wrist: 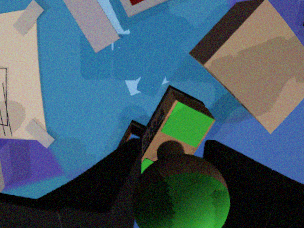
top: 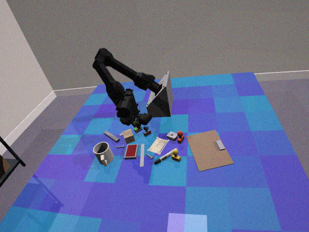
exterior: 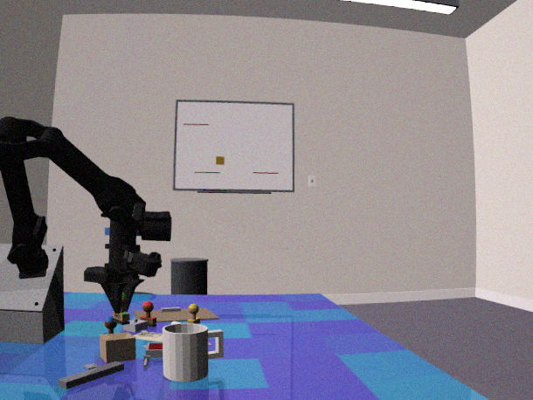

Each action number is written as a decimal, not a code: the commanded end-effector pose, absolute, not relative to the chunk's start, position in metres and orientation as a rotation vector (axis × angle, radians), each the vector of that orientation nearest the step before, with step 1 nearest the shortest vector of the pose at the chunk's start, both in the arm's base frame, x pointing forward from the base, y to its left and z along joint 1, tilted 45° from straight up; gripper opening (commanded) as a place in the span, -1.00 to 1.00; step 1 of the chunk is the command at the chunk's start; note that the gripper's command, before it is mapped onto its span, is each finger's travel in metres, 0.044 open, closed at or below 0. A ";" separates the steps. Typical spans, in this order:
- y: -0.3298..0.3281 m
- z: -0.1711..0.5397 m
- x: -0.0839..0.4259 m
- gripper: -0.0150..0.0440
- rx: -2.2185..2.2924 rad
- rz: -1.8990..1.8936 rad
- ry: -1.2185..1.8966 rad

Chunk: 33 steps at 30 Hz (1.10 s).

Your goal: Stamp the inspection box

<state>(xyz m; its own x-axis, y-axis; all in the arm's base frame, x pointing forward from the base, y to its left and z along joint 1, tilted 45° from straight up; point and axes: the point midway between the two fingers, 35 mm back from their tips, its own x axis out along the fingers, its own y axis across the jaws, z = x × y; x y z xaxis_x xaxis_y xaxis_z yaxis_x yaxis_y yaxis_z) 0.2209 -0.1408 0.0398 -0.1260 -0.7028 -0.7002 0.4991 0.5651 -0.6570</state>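
Observation:
My gripper [top: 137, 124] [exterior: 121, 308] [wrist: 173, 150] is shut on the green stamp [top: 138, 129] [exterior: 125, 315] [wrist: 187, 123] and holds it a little above the table, block down, beside the blue stamp [top: 146, 132] [exterior: 110, 323]. The lettering on the green stamp's side is too blurred to read. The pale card [top: 152, 147] [wrist: 22, 65] lies taped down, with a drawn outline and fine lines; whether it bears a print I cannot tell. The red pad [top: 131, 151] [exterior: 155, 347] lies open in its grey case. The stamp's underside is hidden.
A wooden block [top: 128, 136] [exterior: 118, 348] [wrist: 260, 65] stands near the gripper. A mug [top: 104, 153] [exterior: 185, 352], a grey strip [top: 142, 155], a marker [top: 165, 156], a red stamp [top: 180, 137], a yellow stamp [top: 176, 155], a small grey box [top: 172, 136] and a brown board [top: 207, 152] lie around.

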 end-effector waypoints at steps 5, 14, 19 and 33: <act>-0.138 0.044 0.222 -0.49 -0.195 -1.045 1.338; -0.135 0.048 0.222 -0.49 -0.197 -1.047 1.338; -0.136 0.050 0.228 -0.49 -0.197 -1.047 1.337; -0.152 0.063 0.281 -0.49 -0.196 -1.048 1.333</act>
